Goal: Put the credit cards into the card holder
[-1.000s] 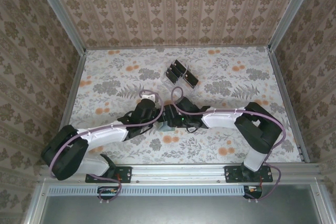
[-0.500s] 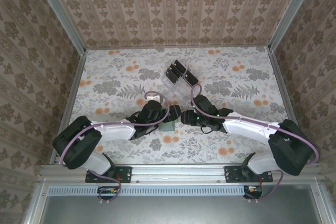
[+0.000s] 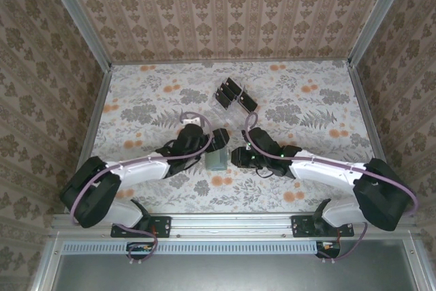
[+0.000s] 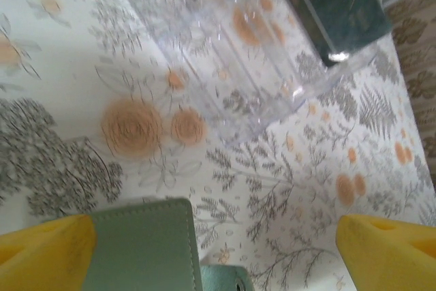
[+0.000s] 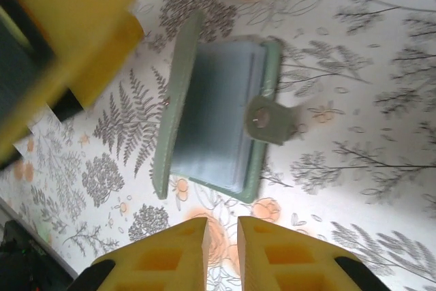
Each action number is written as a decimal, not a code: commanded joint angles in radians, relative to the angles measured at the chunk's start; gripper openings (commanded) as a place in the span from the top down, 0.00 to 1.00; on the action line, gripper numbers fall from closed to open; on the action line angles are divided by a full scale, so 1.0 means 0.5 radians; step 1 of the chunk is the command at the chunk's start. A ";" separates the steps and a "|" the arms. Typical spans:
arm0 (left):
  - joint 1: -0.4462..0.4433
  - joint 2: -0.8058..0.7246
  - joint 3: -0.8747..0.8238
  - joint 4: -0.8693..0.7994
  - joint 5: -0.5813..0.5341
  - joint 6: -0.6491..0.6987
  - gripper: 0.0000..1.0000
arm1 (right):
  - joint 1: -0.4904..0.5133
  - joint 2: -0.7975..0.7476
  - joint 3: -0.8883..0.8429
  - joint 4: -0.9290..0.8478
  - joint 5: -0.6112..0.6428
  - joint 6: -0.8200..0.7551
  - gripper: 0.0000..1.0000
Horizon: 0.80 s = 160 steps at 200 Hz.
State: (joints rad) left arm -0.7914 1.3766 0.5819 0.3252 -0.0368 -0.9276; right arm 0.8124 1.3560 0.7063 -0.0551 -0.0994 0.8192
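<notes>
The grey-green card holder [image 3: 218, 160] lies flat on the floral table, its flap open and its snap tab [image 5: 271, 119] sticking out to the side. Its pale inner pocket [image 5: 211, 120] faces up. Dark credit cards [image 3: 235, 95] stand in a clear rack [image 4: 252, 52] beyond it. My left gripper [image 3: 221, 141] hovers over the holder's far edge, its yellow fingers [image 4: 48, 253] spread wide with nothing between them. My right gripper [image 5: 222, 236] sits just to the right of the holder [image 4: 143, 247], nearly shut with a slim gap and nothing in it.
Patterned walls enclose the table [image 3: 306, 114] on three sides, with metal posts at the corners. Both arms stretch in from the near rail and meet at mid-table. The left gripper's finger [image 5: 68, 25] looms at the top left of the right wrist view.
The right gripper has lifted off the holder and narrowed its jaws. The left gripper stayed wide open and shifted slightly toward the rack. The holder now lies uncovered.
</notes>
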 commanded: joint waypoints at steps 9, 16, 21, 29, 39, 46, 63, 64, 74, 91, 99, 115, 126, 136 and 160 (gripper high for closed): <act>0.122 -0.136 0.046 -0.293 0.053 0.107 0.00 | 0.078 0.059 0.135 0.034 -0.029 0.024 0.85; 0.150 -0.176 0.039 -0.332 0.053 0.129 0.00 | 0.093 0.059 0.149 0.030 -0.026 0.027 0.86; 0.175 -0.202 0.036 -0.376 0.045 0.137 0.00 | 0.104 0.058 0.161 0.022 -0.020 0.027 0.87; 0.217 -0.239 0.040 -0.464 0.036 0.153 0.00 | 0.123 0.058 0.176 0.015 -0.011 0.030 0.88; 0.268 -0.278 0.052 -0.570 0.036 0.187 0.00 | 0.140 0.058 0.198 0.006 -0.009 0.031 0.89; 0.300 -0.302 0.068 -0.663 0.023 0.213 0.00 | 0.154 0.086 0.217 -0.002 -0.005 0.030 0.90; 0.372 -0.334 0.109 -0.845 0.011 0.305 0.00 | 0.169 0.163 0.271 -0.013 -0.010 0.025 0.92; 0.376 -0.335 0.112 -0.857 0.009 0.311 0.00 | 0.170 0.168 0.274 -0.014 -0.012 0.025 0.92; 0.413 -0.336 0.153 -0.977 -0.011 0.371 0.00 | 0.175 0.213 0.308 -0.014 -0.020 0.019 0.93; 0.458 -0.317 0.232 -1.160 -0.057 0.485 0.00 | 0.181 0.308 0.370 -0.004 -0.040 0.013 0.94; 0.476 -0.307 0.265 -1.220 -0.070 0.532 0.00 | 0.183 0.349 0.399 -0.003 -0.045 0.006 0.96; 0.502 -0.288 0.313 -1.299 -0.086 0.609 0.00 | 0.183 0.428 0.432 -0.006 -0.050 0.003 0.99; 0.513 -0.281 0.338 -1.334 -0.097 0.652 0.00 | 0.182 0.464 0.434 -0.015 -0.030 0.004 1.00; 0.518 -0.267 0.364 -1.367 -0.108 0.685 0.00 | 0.182 0.496 0.426 -0.015 -0.014 0.004 1.00; 0.521 -0.220 0.406 -1.395 -0.100 0.761 0.00 | 0.183 0.596 0.422 0.001 -0.004 0.005 1.00</act>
State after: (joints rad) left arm -0.5365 1.2381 0.7448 -0.2974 -0.0715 -0.6315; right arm 0.8978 1.6062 0.8989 -0.0521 -0.1097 0.8215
